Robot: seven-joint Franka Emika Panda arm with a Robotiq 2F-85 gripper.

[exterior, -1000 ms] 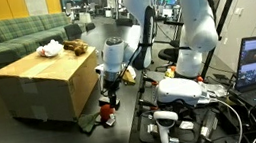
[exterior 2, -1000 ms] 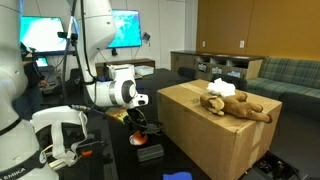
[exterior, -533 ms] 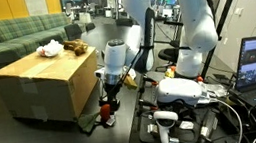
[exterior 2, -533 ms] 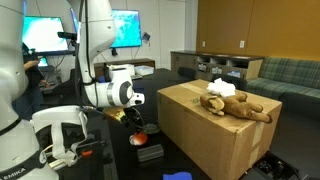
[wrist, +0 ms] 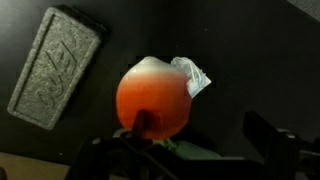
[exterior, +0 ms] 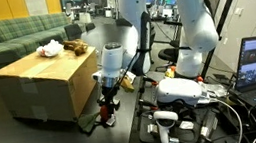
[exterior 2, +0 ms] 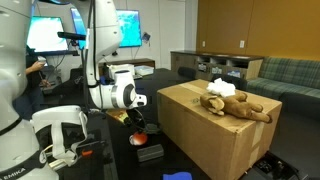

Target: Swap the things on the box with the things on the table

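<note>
Pincer [exterior 2: 137,122] spread wide, nothing gripped, poised just above orange-red round toy [wrist: 153,98] on dark bench [wrist: 250,60], close beside cardboard box [exterior 2: 215,145]. Grey textured block [wrist: 55,65] seen lying near toy. Brown plush bear [exterior 2: 237,106] and white plush [exterior 2: 220,89] seen resting on box top.

Robotics lab, monitors [exterior 2: 47,35], green sofa [exterior: 3,41]
</note>
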